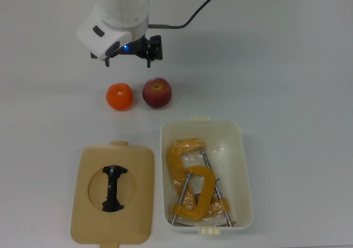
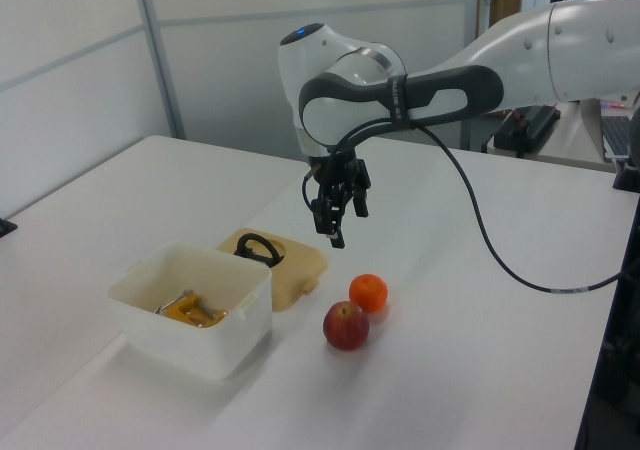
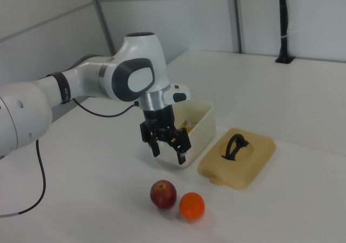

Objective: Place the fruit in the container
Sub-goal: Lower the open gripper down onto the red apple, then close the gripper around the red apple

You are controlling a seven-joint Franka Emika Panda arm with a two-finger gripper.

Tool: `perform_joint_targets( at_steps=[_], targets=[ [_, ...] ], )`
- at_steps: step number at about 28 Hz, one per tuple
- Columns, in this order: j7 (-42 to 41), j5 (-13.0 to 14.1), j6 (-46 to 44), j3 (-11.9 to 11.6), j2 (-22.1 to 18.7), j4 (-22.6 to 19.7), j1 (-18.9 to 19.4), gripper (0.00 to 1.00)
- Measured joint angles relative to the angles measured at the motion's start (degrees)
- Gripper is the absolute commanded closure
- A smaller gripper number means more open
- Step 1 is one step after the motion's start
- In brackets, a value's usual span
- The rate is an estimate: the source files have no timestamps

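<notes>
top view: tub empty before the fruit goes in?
No, the tub already holds a yellow clamp, while the apple and orange sit on the table outside it.

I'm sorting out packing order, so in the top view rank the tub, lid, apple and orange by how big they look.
1. Tub, largest.
2. Lid, slightly smaller.
3. Apple and orange: far smaller, too alike to rank, though the apple looks a touch bigger.
</notes>
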Motion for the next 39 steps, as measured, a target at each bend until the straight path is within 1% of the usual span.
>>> perform_joint_targets(
  at_steps=[3,6,9,12,13,16,19,24,27,32,39],
  targets=[
    [0.1,0.0,0.0,0.0,-0.4,-0.7,0.0,0.0],
    [0.1,0.0,0.1,0.0,-2.2,-3.7,0.1,0.0],
    [0.1,0.0,1.9,0.2,-5.0,-8.1,0.2,0.0],
    [0.1,0.0,5.7,0.5,-7.3,-12.7,0.2,0.0],
    [0.1,0.0,7.6,0.7,-8.2,-15.0,0.3,0.0],
    [0.1,0.0,11.3,1.2,-9.3,-18.8,0.4,0.0],
    [0.1,0.0,15.7,2.3,-9.3,-21.9,0.7,0.0],
    [0.1,0.0,19.3,4.9,-8.5,-24.0,1.2,0.0],
    [0.1,0.0,21.4,5.8,-7.6,-24.2,1.3,0.0],
    [0.1,0.0,25.8,6.0,-5.2,-24.3,1.4,0.0],
    [0.1,-0.4,29.1,6.0,-2.1,-24.2,1.3,0.0]
  ],
)
